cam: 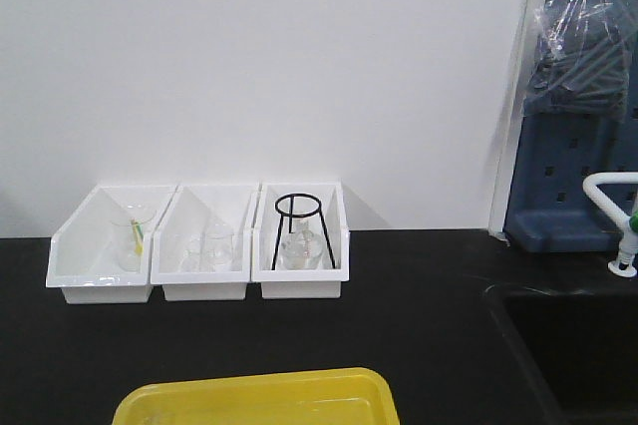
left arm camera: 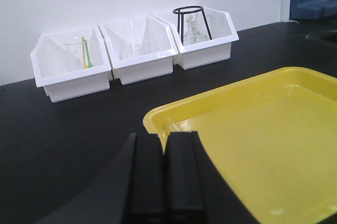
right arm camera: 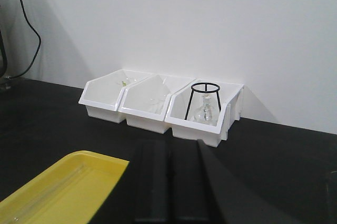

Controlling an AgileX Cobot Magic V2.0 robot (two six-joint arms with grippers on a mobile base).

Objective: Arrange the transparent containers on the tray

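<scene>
From the front view we see three white slant-fronted bins in a row against the white wall on a black benchtop (cam: 419, 325): the left bin (cam: 100, 245) holds a clear beaker (cam: 132, 235) with a yellow-green stick in it, the middle bin (cam: 204, 245) holds small clear glassware (cam: 211, 248), and the right bin (cam: 301, 245) holds a black wire tripod stand (cam: 297, 230) over a clear flask (cam: 300, 250). The yellow tray (cam: 261, 400) lies at the near edge, well apart from the bins; we make out no test tubes in it here. A white tap (cam: 616, 215) stands at the right by a dark sink (cam: 568, 345). Neither arm appears in this view. From the left wrist view, our left gripper (left arm camera: 164, 182) sits low over the benchtop just beside the tray's (left arm camera: 263, 145) near-left corner, its two black fingers (left arm camera: 145, 182) pressed together with nothing between them. From the right wrist view, our right gripper (right arm camera: 169, 182) likewise has its fingers (right arm camera: 152, 182) closed together and empty, with the tray (right arm camera: 63, 190) to its left. A faint clear cylinder, perhaps a test tube (right arm camera: 47, 195), seems to lie in the tray, though we cannot tell for sure.
</scene>
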